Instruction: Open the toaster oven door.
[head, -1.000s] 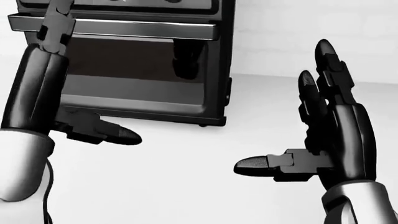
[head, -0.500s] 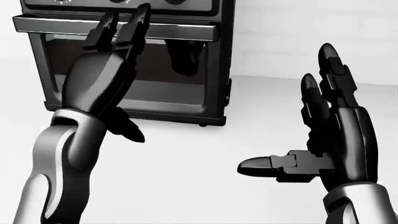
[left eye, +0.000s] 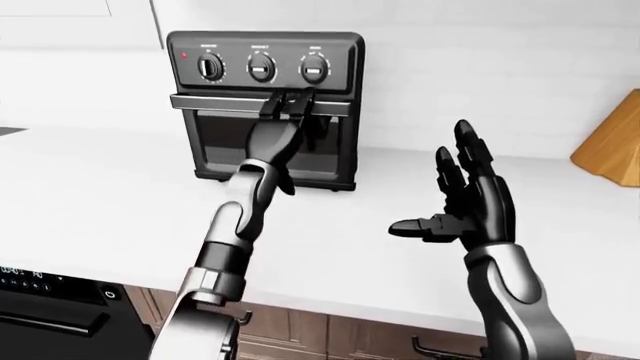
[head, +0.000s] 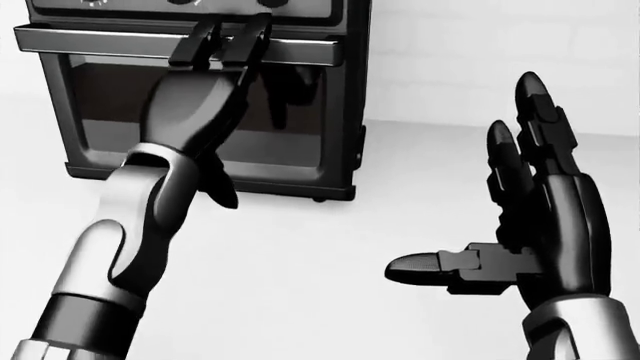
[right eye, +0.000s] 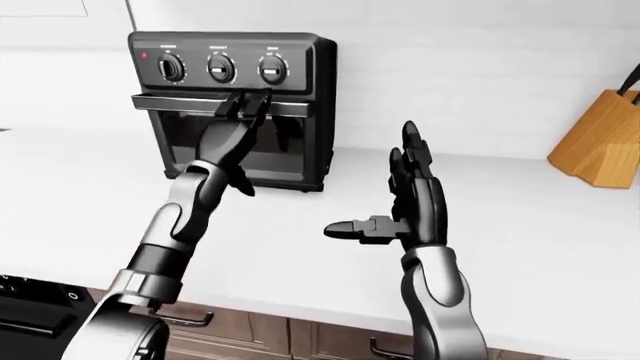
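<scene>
Left hand at the handle of the black boxy toaster oven (left eye: 265, 105), which stands on the white countertop (left eye: 90, 195) against the wall.

Right of the oven, a tan wooden knife block (right eye: 600, 139) is partly cut off by the frame edge. The left hand (head: 205, 82) reaches up to the oven's grey bar handle (left eye: 330, 106), fingertips (head: 235, 41) over it; whether they grip is hard to tell. The right hand (head: 535, 225) hovers right of the oven, fingers spread, holding nothing. The door looks closed.
</scene>
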